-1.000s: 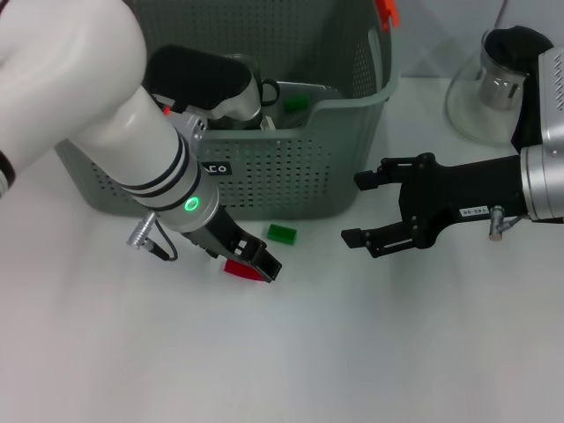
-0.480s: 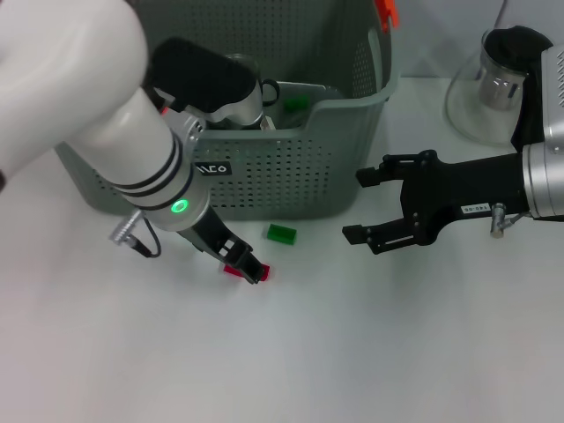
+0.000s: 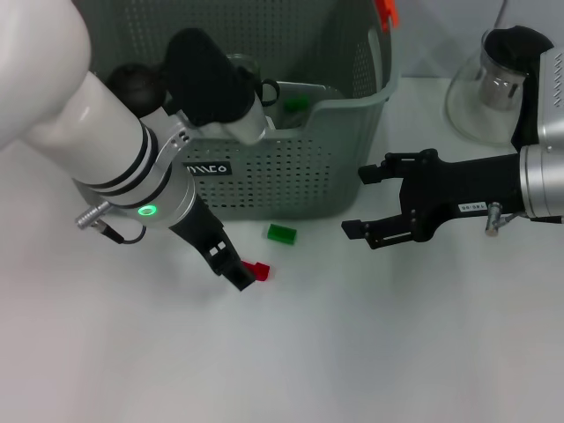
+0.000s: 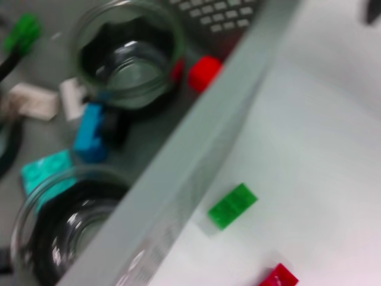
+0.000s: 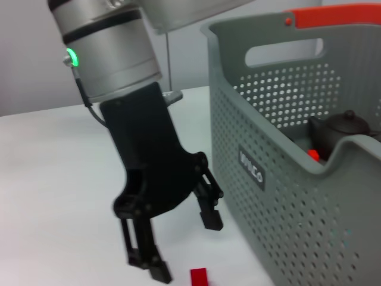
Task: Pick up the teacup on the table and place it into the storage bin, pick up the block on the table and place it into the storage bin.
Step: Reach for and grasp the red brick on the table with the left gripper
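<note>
A small red block (image 3: pixel 258 269) lies on the white table just right of my left gripper (image 3: pixel 231 264). In the right wrist view that left gripper (image 5: pixel 181 244) stands open above the table, with the red block (image 5: pixel 199 277) lying free below its fingers. A green block (image 3: pixel 281 233) rests in front of the grey storage bin (image 3: pixel 352 101). Two glass teacups (image 4: pixel 128 56) (image 4: pixel 59 226) sit inside the storage bin (image 4: pixel 196 149) among several small blocks. My right gripper (image 3: pixel 361 203) hangs open, right of the green block.
A glass pitcher (image 3: pixel 498 79) stands at the back right behind my right arm. A dark teapot (image 5: pixel 345 122) sits inside the bin (image 5: pixel 286 179). The green block (image 4: pixel 232 205) and red block (image 4: pixel 278 277) lie close to the bin's front wall.
My left gripper has drawn back to the left, off the red block, which now lies partly hidden behind its fingers in the head view. The right arm has hardly moved.
</note>
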Controlling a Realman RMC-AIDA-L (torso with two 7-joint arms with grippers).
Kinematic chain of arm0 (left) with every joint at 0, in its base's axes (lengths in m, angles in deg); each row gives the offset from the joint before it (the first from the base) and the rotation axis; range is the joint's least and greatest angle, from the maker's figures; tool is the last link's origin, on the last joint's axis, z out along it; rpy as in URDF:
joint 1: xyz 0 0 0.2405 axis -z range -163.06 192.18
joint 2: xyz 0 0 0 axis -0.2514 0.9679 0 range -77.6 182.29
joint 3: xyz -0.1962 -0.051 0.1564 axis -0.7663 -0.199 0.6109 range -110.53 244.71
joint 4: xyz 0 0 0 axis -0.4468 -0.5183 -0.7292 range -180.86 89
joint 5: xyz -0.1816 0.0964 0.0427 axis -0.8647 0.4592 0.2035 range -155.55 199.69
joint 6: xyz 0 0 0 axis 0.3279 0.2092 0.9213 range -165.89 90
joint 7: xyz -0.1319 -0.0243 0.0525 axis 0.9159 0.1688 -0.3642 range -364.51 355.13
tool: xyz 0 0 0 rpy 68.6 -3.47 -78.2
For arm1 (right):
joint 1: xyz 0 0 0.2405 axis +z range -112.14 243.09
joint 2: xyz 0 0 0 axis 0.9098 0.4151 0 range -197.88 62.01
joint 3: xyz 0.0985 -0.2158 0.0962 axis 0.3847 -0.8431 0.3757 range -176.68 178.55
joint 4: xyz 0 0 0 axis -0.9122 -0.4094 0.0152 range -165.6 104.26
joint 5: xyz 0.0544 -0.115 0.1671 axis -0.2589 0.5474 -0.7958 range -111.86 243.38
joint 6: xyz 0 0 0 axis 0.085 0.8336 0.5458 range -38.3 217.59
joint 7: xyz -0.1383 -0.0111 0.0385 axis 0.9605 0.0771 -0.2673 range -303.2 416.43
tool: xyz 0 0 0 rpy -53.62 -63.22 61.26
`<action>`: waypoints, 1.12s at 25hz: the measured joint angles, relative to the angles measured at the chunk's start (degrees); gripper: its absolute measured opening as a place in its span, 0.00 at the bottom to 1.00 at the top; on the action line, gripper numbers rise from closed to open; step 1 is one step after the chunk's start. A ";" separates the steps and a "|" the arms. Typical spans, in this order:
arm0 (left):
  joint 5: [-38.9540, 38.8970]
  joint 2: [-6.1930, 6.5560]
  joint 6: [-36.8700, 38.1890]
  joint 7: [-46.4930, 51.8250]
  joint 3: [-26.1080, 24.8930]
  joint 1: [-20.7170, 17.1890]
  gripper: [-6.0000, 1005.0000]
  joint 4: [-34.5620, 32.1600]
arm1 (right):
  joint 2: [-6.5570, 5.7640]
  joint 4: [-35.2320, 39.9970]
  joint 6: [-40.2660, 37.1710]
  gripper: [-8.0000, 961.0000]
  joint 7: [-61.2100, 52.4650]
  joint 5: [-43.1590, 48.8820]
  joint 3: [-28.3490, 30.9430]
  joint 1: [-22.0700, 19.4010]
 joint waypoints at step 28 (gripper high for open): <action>0.35 0.16 -3.64 -34.94 1.33 8.04 0.90 14.32 | 1.20 -2.13 1.42 0.95 -7.49 -0.36 -0.12 0.47</action>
